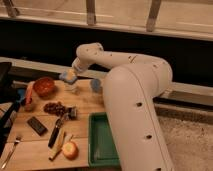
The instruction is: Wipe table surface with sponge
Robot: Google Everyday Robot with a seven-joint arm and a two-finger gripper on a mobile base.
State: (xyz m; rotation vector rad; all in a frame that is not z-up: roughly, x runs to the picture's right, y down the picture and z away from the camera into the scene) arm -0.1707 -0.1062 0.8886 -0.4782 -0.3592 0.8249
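Light-brown wooden planks make up the table surface (pixel 85 102), and the robot's white arm (pixel 130 100) reaches across to its far side. The gripper (pixel 70 73) hangs just right of a red bowl (pixel 44 86), blue-grey at its tip, above a white cup (pixel 73 88). I cannot tell whether it is open or clamped on something. A small blue-grey cup (pixel 95 85) stands close by, and a green tray (pixel 100 145) lies toward the near edge.

Dim warm light, dark background; claw (pixel 72 73) above table, open or closed unclear.
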